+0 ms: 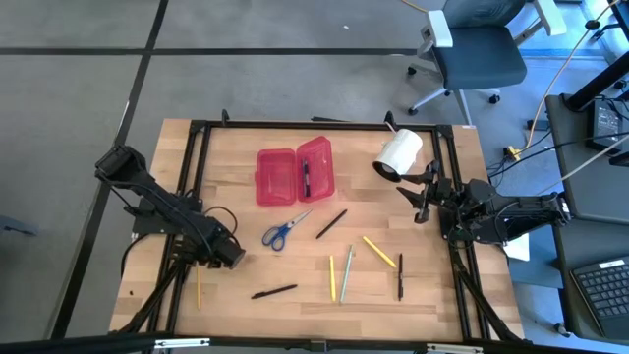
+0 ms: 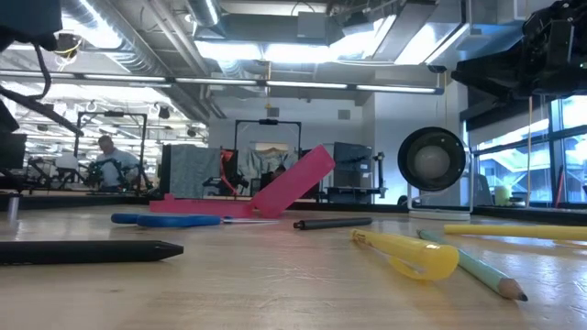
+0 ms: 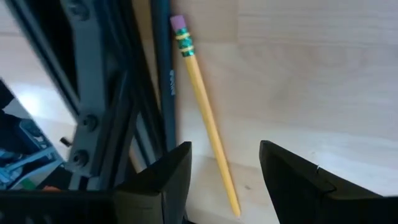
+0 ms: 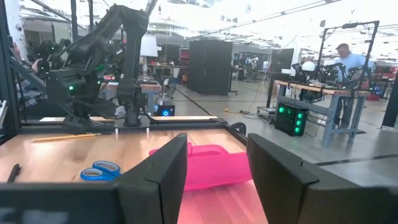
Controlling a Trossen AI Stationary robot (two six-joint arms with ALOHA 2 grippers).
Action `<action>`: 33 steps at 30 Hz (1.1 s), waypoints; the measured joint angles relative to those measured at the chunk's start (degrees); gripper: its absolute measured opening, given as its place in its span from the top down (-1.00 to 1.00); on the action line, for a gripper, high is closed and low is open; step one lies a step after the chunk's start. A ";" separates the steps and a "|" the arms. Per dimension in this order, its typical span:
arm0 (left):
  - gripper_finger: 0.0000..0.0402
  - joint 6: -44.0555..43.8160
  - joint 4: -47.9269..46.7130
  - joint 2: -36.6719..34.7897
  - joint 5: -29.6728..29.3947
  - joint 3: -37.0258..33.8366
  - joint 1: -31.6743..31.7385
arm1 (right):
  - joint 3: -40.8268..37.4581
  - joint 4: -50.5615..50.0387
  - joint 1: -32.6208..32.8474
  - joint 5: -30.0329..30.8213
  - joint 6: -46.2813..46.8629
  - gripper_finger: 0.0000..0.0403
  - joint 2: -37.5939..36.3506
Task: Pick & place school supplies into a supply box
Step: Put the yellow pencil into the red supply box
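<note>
The supply box, a pink case, lies open at the table's far middle with a dark pen inside one half. Blue-handled scissors, black pens, a yellow pen, a green pencil and a black marker lie scattered on the wood. A yellow pencil with a pink eraser lies by the left frame rail. My left gripper hangs open just above it, pointing steeply down, one finger on each side without touching. My right gripper waits open at the right edge.
A big white lamp stands at the far right, close to my right gripper. The black frame rail runs right beside the yellow pencil. Bare wood lies between the pencil and the marker.
</note>
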 joint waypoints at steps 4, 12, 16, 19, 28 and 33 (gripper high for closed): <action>0.10 -0.07 2.62 0.01 0.07 -1.92 0.00 | 0.01 -0.02 -0.01 0.00 0.00 0.14 0.00; 0.10 0.40 5.16 -0.01 0.05 -5.21 -0.02 | 0.01 -0.02 0.01 0.00 0.00 0.14 0.01; 0.10 0.34 8.56 -0.36 0.45 -7.54 -0.96 | 0.00 -0.07 0.00 0.00 -0.01 0.14 -0.01; 0.10 -0.75 11.21 -0.42 1.72 -8.80 -1.69 | 0.01 -0.07 0.01 0.00 -0.01 0.14 0.01; 0.12 -2.26 18.90 -0.49 4.74 -11.39 -2.69 | 0.01 -0.11 0.00 0.00 -0.02 0.14 0.01; 0.23 -2.48 19.73 -0.38 4.70 -11.47 -2.67 | 0.01 -0.11 0.01 0.00 -0.02 0.14 0.01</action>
